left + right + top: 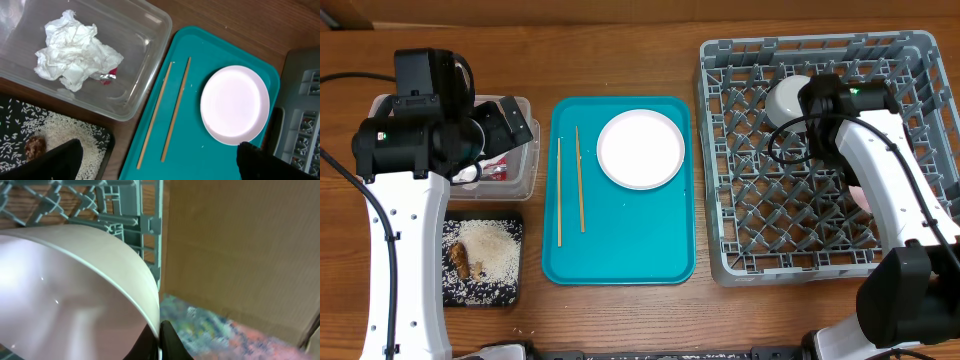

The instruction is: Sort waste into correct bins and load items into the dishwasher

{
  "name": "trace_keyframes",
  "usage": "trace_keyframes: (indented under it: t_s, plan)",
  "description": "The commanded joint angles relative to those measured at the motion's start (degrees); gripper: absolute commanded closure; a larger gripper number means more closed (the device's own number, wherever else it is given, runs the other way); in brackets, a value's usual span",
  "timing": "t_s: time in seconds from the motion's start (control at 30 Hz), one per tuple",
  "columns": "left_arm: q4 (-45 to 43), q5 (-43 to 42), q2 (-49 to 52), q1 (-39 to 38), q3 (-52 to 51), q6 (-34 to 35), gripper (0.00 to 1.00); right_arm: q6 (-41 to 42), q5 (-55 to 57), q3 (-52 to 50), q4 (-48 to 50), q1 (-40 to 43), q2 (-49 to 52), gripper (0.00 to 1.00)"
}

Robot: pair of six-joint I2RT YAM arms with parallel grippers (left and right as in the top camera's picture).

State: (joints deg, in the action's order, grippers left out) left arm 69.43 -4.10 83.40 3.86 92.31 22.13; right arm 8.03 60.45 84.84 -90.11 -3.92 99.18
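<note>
The crumpled white napkin (pixel 75 50) and the red wrapper (pixel 107 76) lie in the clear tub (pixel 520 170). Rice (pixel 490 245) and a brown scrap (pixel 460 260) lie in the black tray (pixel 515 290). The chopsticks (pixel 580 180) and the white plate (pixel 641 149) lie on the teal tray (pixel 620 260). My left gripper (pixel 157 167) is open and empty, above the tub's right part. My right gripper (pixel 161 340) is shut on the rim of a white bowl (pixel 75 290), holding it at the grey rack's (pixel 800 240) right side.
A pale rounded object (pixel 861 198) shows in the rack, partly hidden under my right arm. A brown cardboard wall (pixel 240 245) stands behind the rack in the right wrist view. The wooden table (pixel 620 50) surrounds the trays.
</note>
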Motion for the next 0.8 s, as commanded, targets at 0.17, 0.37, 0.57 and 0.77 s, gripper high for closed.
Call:
trace_keyframes:
  t_s: [0.17,0.37,0.57,0.77]
  plan:
    - [-0.04,0.04,-0.15,-0.13,0.81,0.37,0.00,15.32,0.66,0.72,-2.84,-0.61,-0.02,0.96]
    - [-0.02,0.04,-0.15,-0.13,0.81,0.37,0.00,20.46,-2.58,0.70,-2.84,-0.61,-0.02,0.96]
    - [-0.04,0.04,-0.15,-0.13,0.81,0.37,0.00,20.55,-4.09,0.66,-3.26,-0.61,-0.02,0.96]
    - [-0.02,0.04,-0.15,-0.13,0.81,0.37,0.00,20.55,-2.40,0.61,-3.26,-0.59,-0.02,0.96]
